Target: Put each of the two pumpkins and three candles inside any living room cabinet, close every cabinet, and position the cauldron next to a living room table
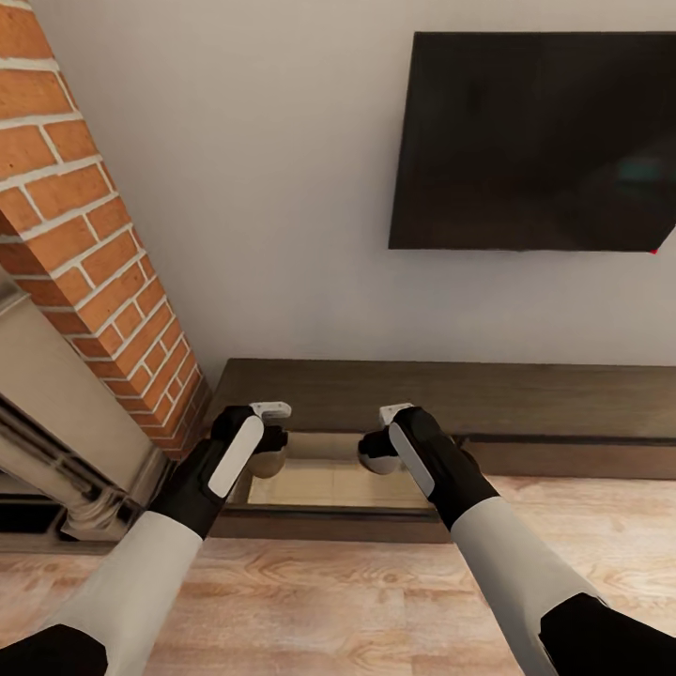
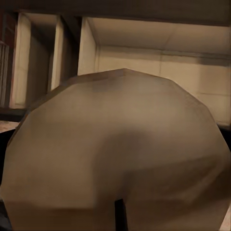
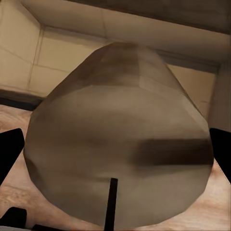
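head view: brick column [image 1: 94, 235] up and left of the left gripper [image 1: 266, 441], pale fireplace surround [image 1: 56, 413] beside it on the outer side. low dark-brown cabinet [image 1: 451, 394] straight ahead of both grippers along a plain wall [image 1: 263, 188], its front open just below them onto a light interior floor [image 1: 329, 483]. left gripper pinching a grey-beige candle [image 1: 268, 460] over the left part of that opening; right gripper [image 1: 387, 437] pinching a second candle [image 1: 379, 460] over the right part, the two near but apart. dark wall screen [image 1: 540, 141] above and right of the right gripper, cut off at the frame edge. closed cabinet front [image 1: 582, 458] to the right of the right gripper, bare wood floor [image 1: 357, 601] under the forearms.

left wrist view: candle [image 2: 120, 154] close against the lens, blocking most of the cabinet; pale inner walls and a divider [image 2: 86, 45] beyond it. fingertips hidden behind the candle.

right wrist view: candle [image 3: 120, 144] held between dark fingers [image 3: 9, 154] at both sides, pale cabinet interior [image 3: 57, 62] beyond, floor planks underneath. candle bases and contact points hard to make out.
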Controlling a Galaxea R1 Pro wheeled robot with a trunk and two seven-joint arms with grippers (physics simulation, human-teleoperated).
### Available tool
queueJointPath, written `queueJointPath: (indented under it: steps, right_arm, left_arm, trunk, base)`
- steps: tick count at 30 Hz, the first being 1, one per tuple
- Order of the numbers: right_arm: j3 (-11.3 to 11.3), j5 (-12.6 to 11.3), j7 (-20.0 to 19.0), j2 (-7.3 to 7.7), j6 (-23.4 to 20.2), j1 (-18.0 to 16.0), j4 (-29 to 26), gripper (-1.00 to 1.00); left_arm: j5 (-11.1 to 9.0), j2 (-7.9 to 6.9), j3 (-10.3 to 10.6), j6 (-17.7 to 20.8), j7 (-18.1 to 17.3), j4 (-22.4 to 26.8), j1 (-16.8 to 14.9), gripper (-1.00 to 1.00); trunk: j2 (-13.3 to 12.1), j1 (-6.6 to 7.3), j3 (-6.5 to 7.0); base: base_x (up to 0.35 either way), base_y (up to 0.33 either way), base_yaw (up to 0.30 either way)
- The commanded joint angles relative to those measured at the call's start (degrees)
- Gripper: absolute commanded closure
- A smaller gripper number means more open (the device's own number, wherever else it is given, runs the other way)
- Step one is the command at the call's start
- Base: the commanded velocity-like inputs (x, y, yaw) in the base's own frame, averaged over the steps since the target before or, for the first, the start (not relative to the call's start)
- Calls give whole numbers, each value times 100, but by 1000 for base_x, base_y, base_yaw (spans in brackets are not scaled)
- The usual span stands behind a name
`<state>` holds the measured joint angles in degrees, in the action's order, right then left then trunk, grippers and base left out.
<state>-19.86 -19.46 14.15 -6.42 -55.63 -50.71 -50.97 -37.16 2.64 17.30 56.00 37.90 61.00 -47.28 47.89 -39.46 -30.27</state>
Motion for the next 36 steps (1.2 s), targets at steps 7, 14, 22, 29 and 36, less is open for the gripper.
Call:
queueJointPath:
  steps: [7,14,22,29,36]
  right_arm:
    - [0,2,0,0,0,0,0,100]
    - [0,-5,-10,0,-9,0,0,100]
    - [0,-5,-9,0,-9,0,0,100]
    - [0,-5,-9,2,-10,0,0,100]
    - [3,-9,-9,0,-9,3,4,100]
  left_arm:
    - [-2,-2,-4,-1,-2,34,0,100]
    - [-19,-2,-13,6,-2,80,0,100]
    - [-123,-6,-33,29,-346,32,3,100]
    - [-152,-3,-39,61,-565,5,8,100]
    - [-167,3,-464,79,-564,-66,9,100]
  trunk:
    - [0,0,0]
    - [0,0,11]
    - [0,0,60]
    - [80,-44,33]
    - [361,-198,-93]
  base:
    - [168,-2,0]
    - [6,0,-43]
    - [0,0,-187]
    - [0,0,-37]
    - [0,0,-1]
